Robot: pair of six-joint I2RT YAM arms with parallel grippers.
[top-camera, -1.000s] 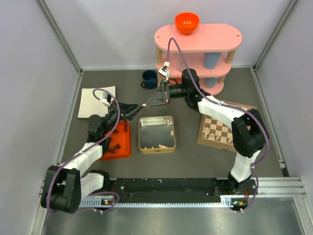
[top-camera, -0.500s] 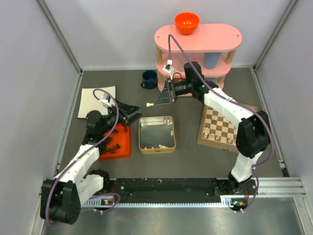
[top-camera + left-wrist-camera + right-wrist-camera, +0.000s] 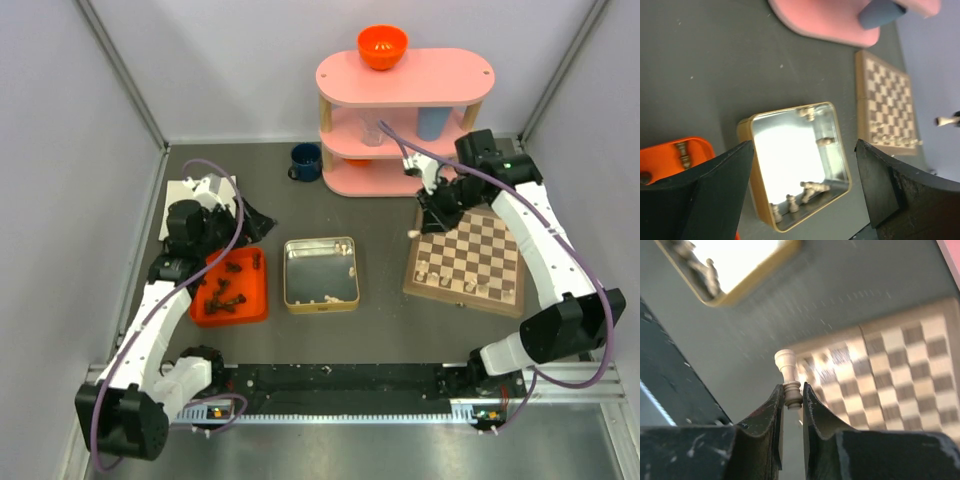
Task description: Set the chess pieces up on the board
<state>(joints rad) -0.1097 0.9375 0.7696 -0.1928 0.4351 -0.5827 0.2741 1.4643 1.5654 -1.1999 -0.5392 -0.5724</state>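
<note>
A: Now, right gripper [image 3: 791, 390]?
B: Pinching one pale chessman [image 3: 788, 376], long axis along the fingers [image 3: 774, 415]; board [image 3: 472, 262] just beside, at four o'clock.
A: Left gripper [image 3: 804, 147]?
B: Wide open, empty, well apart at nine.

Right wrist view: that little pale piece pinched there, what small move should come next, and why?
Probably carry the pale piece a little inward over the board and lower it toward the near rows. The right jaws are shut on it, it hangs at the board's left edge, and a few other pale pieces stand along the board's near edge, so that looks like where it belongs.
</note>
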